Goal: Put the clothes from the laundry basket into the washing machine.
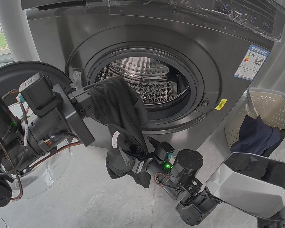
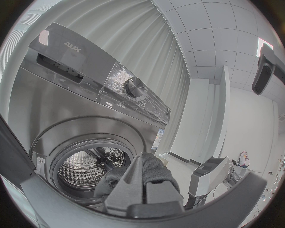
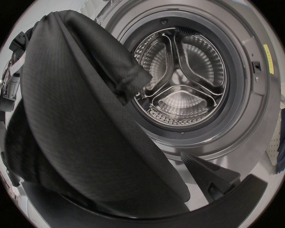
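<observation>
The washing machine (image 1: 153,43) stands with its door (image 1: 3,74) swung wide to the robot's left, leaving the drum (image 1: 144,81) free to load. The laundry basket (image 1: 274,104) sits just beside the machine on the right, and the dark blue clothes (image 1: 255,136) in it are not yet moved. A black garment (image 1: 119,105) hangs before the drum mouth with its top raised to the opening, likely for feeding in. The left gripper (image 2: 144,184) pinches that top edge. The right gripper (image 1: 133,156) lies under the drooping lower part, and it is open.

Black arms (image 1: 43,115) carry braided cables (image 1: 57,150), green lights (image 1: 167,165).
</observation>
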Robot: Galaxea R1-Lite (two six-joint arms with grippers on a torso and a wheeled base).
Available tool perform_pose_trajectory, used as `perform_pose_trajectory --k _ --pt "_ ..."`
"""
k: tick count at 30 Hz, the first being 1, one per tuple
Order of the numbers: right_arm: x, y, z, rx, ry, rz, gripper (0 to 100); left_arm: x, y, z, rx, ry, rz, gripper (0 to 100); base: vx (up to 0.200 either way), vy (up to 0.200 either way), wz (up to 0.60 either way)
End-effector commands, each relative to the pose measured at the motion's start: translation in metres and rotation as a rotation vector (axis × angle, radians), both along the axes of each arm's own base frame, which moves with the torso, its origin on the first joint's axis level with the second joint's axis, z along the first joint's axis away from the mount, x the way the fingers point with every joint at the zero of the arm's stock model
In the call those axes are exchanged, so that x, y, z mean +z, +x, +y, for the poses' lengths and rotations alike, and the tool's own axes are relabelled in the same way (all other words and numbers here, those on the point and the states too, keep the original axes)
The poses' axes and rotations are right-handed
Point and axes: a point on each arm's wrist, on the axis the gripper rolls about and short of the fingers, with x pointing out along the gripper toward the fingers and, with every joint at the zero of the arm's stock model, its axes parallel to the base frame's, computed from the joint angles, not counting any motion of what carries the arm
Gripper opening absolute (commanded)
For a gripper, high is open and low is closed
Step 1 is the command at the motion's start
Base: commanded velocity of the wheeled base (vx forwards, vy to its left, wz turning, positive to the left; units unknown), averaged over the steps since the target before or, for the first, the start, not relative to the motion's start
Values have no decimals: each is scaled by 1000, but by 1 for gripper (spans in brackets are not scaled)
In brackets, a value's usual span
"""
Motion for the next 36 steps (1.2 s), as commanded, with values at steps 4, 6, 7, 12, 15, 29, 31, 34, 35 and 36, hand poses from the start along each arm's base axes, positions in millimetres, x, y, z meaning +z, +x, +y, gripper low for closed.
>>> perform_pose_trajectory --k 4,6,7,12,15,29,31,34,35,36 --pt "-21 6 4 8 -13 15 100 4 -1 1 1 -11 -12 0 0 0 0" --pt "-23 7 6 7 -9 13 0 4 -1 1 3 -11 -12 0 0 0 0" --pt "-23 8 7 3 -2 10 0 4 -1 1 3 -12 -13 0 0 0 0" --pt "-17 12 9 0 25 -11 0 4 -1 2 4 -16 -9 0 0 0 0" --pt "-12 13 6 -7 32 -18 0 4 1 2 13 -17 -4 0 0 0 0" --pt "55 3 -53 -132 110 -53 0 -44 25 16 115 98 152 0 0 0 0" --pt "63 -3 -57 -129 122 -54 0 -53 28 18 127 121 183 0 0 0 0" --pt "77 -14 -60 -117 139 -69 0 -74 34 17 139 167 255 0 0 0 0" --pt "78 -15 -60 -116 140 -70 0 -74 34 17 140 168 258 0 0 0 0" --pt "83 -19 -60 -108 148 -78 0 -86 38 19 155 195 295 0 0 0 0"
